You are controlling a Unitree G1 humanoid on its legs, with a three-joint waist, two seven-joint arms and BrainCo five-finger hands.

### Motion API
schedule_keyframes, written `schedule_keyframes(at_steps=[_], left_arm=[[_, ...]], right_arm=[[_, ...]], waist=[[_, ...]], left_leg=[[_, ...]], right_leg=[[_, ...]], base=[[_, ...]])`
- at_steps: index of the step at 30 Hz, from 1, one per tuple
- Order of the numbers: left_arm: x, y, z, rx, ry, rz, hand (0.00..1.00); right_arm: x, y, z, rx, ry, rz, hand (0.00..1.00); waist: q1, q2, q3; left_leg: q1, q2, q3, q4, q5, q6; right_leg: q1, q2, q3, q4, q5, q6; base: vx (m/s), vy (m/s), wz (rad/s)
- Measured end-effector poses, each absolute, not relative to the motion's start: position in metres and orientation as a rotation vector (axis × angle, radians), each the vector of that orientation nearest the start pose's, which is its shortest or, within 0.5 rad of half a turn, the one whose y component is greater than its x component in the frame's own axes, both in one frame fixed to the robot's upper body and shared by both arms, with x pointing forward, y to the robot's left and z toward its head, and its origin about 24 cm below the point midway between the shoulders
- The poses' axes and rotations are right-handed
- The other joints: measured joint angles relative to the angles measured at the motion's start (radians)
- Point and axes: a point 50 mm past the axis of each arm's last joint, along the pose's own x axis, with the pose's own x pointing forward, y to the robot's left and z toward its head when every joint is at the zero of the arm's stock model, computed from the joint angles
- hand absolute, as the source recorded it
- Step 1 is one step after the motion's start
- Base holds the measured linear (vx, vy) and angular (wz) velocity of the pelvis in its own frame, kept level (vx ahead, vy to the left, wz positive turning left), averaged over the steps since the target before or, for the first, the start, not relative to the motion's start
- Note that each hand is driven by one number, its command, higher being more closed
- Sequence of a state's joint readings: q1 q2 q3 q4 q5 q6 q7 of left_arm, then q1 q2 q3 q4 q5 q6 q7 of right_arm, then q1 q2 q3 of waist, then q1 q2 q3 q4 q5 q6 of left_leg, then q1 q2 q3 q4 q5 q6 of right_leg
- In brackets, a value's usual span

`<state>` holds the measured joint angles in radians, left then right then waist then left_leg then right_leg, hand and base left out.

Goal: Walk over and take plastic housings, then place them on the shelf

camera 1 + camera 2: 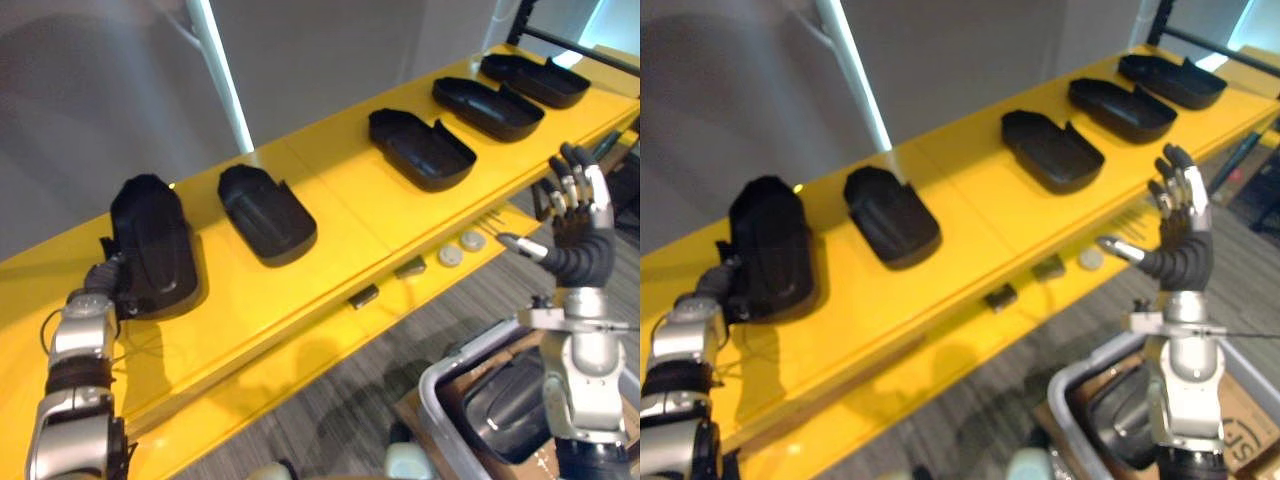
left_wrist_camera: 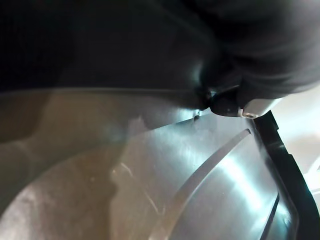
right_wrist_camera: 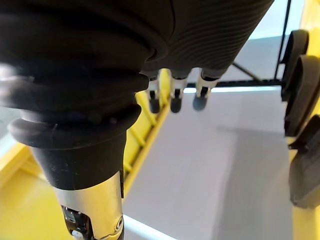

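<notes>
Left eye view: black plastic housings lie in a row along the yellow shelf (image 1: 330, 195). The end housing (image 1: 150, 245) sits at the shelf's left end, close to its back edge. The left hand (image 1: 103, 282) is pressed against its outer side. The contact is hidden behind the shell, so I cannot tell whether that hand grips the part or merely steadies it. Judged purpose: seating the part in line with the others.

Orientation: the end housing's long axis runs across the shelf, front edge to back, with the rounded end toward the front. It stands taller than the second housing (image 1: 266, 213), which lies hollow side up on a similar heading. Three further housings (image 1: 421, 148) continue toward the shelf's right end after a wider gap.

The right hand (image 1: 575, 215) is raised before the shelf's front edge, fingers straight and spread, holding nothing. It is apparently parked clear of the placed parts. Below the shelf's front stands a grey bin (image 1: 440, 385) containing a spare housing (image 1: 505, 405), likely the next supply.
</notes>
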<state>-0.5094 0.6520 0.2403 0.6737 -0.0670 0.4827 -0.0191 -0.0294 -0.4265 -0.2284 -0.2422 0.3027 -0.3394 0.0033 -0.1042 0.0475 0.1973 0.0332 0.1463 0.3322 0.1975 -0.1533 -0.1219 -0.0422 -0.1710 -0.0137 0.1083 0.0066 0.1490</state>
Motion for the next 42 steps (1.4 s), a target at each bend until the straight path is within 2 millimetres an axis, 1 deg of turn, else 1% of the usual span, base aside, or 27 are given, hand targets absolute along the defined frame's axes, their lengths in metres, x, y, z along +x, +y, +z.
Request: schedule_keyframes(at_steps=[1, 3, 4, 9, 13, 15, 19, 25, 34, 35, 42], left_arm=[[0.301, 0.365, 0.083, 0.283, 0.533, 0.488, 1.0], [0.295, 0.377, 0.086, 0.33, 0.587, 0.506, 1.0], [0.294, 0.379, 0.086, 0.333, 0.598, 0.511, 1.0], [0.292, 0.384, 0.082, 0.366, 0.672, 0.514, 1.0], [0.29, 0.386, 0.083, 0.374, 0.693, 0.528, 1.0], [0.286, 0.393, 0.084, 0.388, 0.714, 0.553, 1.0], [0.279, 0.403, 0.083, 0.35, 0.733, 0.595, 1.0], [0.274, 0.407, 0.081, 0.317, 0.744, 0.622, 1.0], [0.267, 0.41, 0.075, 0.319, 0.755, 0.676, 1.0], [0.265, 0.411, 0.074, 0.323, 0.759, 0.683, 0.0], [0.257, 0.412, 0.064, 0.331, 0.787, 0.684, 0.0]], right_arm=[[0.232, -0.247, 0.171, -0.169, -0.673, -0.091, 0.0], [0.236, -0.247, 0.171, -0.162, -0.67, -0.089, 0.0], [0.237, -0.247, 0.17, -0.161, -0.666, -0.088, 0.0], [0.238, -0.243, 0.168, -0.151, -0.658, -0.071, 0.0], [0.24, -0.242, 0.164, -0.147, -0.641, -0.063, 0.0], [0.241, -0.243, 0.16, -0.135, -0.621, -0.055, 0.0], [0.241, -0.244, 0.16, -0.119, -0.621, -0.052, 0.0], [0.242, -0.239, 0.158, -0.109, -0.61, -0.032, 0.0], [0.243, -0.239, 0.156, -0.106, -0.592, -0.032, 0.0], [0.243, -0.24, 0.156, -0.105, -0.591, -0.033, 0.0], [0.244, -0.24, 0.156, -0.083, -0.585, -0.018, 0.0]], waist=[[-0.003, 0.0, 0.0], [-0.017, 0.0, 0.0], [-0.018, 0.0, 0.0], [-0.019, -0.002, -0.001], [-0.019, -0.007, -0.004], [-0.019, -0.011, -0.006], [-0.021, -0.011, -0.006], [-0.019, -0.013, -0.008], [-0.02, -0.016, -0.009], [-0.021, -0.016, -0.009], [-0.024, -0.017, -0.011]], left_leg=[[0.0, 0.0, 0.003, 0.0, 0.0, 0.0], [-0.001, 0.0, 0.01, -0.001, 0.0, 0.0], [-0.001, 0.0, 0.01, -0.001, 0.0, 0.0], [-0.002, 0.002, 0.013, 0.001, 0.0, 0.0], [-0.002, 0.002, 0.014, 0.005, 0.0, 0.0], [-0.002, 0.003, 0.017, 0.006, 0.0, 0.0], [-0.001, 0.007, 0.019, 0.007, 0.0, 0.0], [-0.002, 0.009, 0.012, 0.007, 0.0, 0.0], [-0.001, 0.01, 0.013, 0.007, 0.0, 0.0], [-0.001, 0.011, 0.014, 0.007, 0.0, 0.0], [0.0, 0.011, 0.014, 0.006, 0.0, 0.0]], right_leg=[[-0.002, 0.001, 0.003, 0.0, 0.001, 0.0], [-0.008, 0.003, 0.012, -0.001, 0.004, -0.001], [-0.008, 0.002, 0.012, -0.001, 0.005, -0.001], [-0.006, 0.002, 0.015, -0.014, 0.016, -0.002], [-0.005, 0.004, 0.017, -0.016, 0.019, -0.003], [-0.005, 0.006, 0.019, -0.02, 0.022, -0.003], [0.004, 0.008, 0.02, -0.037, 0.031, -0.001], [0.01, 0.007, 0.015, -0.041, 0.032, -0.002], [0.012, 0.009, 0.014, -0.046, 0.035, -0.003], [0.012, 0.009, 0.015, -0.048, 0.036, -0.003], [0.013, 0.01, 0.015, -0.049, 0.037, -0.003]], base=[[0.0, 0.003, -0.11], [0.0, 0.002, -0.09], [0.0, 0.002, -0.03], [-0.01, 0.002, -0.01], [-0.01, 0.001, -0.01], [-0.02, 0.0, -0.04], [0.0, 0.001, 0.0], [0.0, 0.005, 0.02], [0.0, 0.0, 0.0], [0.0, 0.0, 0.0], [0.0, 0.0, 0.0]])
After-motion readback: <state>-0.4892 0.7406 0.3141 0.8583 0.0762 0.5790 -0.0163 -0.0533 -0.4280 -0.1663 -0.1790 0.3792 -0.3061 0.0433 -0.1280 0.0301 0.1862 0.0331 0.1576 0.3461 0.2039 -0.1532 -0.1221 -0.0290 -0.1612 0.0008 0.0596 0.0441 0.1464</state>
